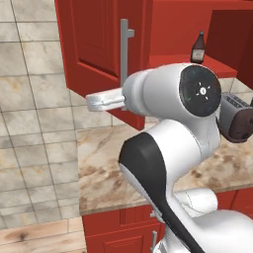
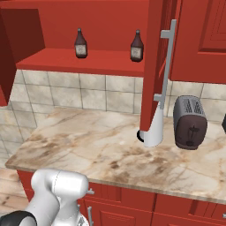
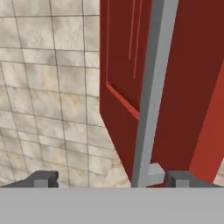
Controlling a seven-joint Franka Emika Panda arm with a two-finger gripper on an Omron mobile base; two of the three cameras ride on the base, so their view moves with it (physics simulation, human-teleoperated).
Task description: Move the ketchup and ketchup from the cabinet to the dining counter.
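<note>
Red raised-panel cabinet door [image 3: 175,87], straight silver bar handle [image 3: 151,96]

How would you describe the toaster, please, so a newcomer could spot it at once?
Start at the marbled worktop beneath the open red cabinet. Towards its right end, just right of the white paper-towel roll, stands the toaster. It is the one dark, boxy appliance there, with two slots on top, unlike the two slim bottles on the shelf above.

The cabinet [image 2: 190,39] at the frame's top is red with a silver handle [image 2: 165,66]. Two dark red-brown ketchup bottles [image 2: 80,44] bear pale labels. Below, the worktop [image 2: 88,145] is beige-brown marbled, the toaster [image 2: 190,122] dark grey.
</note>
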